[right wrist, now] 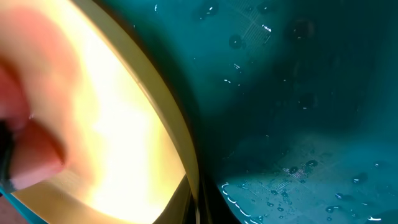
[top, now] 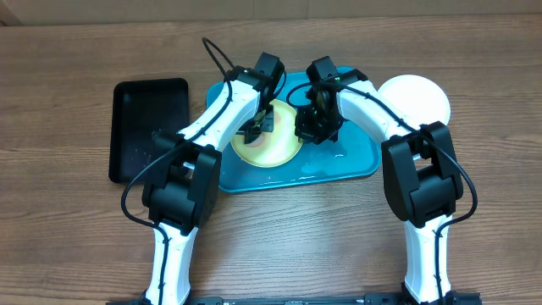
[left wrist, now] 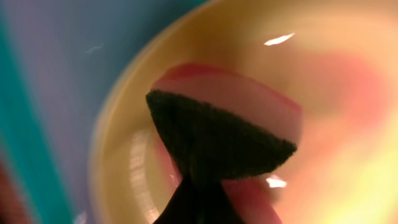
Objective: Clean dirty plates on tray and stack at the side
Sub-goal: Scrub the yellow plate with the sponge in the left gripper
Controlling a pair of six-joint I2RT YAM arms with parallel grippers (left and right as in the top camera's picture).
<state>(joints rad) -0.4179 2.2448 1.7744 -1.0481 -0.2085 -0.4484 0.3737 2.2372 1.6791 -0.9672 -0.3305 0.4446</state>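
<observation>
Two plates show from overhead: the yellow-green plate [top: 269,155] lies on the tray's [top: 356,157] left half, and the white plate [top: 419,97] sits off the tray past its far right corner. We see the left gripper [top: 254,129] directly above the yellow-green plate, pinched shut on a sponge [left wrist: 217,134] whose dark scouring face hangs over a red smear [left wrist: 351,81]. The right gripper [top: 312,127] sits at that plate's right rim, low over wet tray floor; it is shut. A black tray [top: 148,127] lies left.
</observation>
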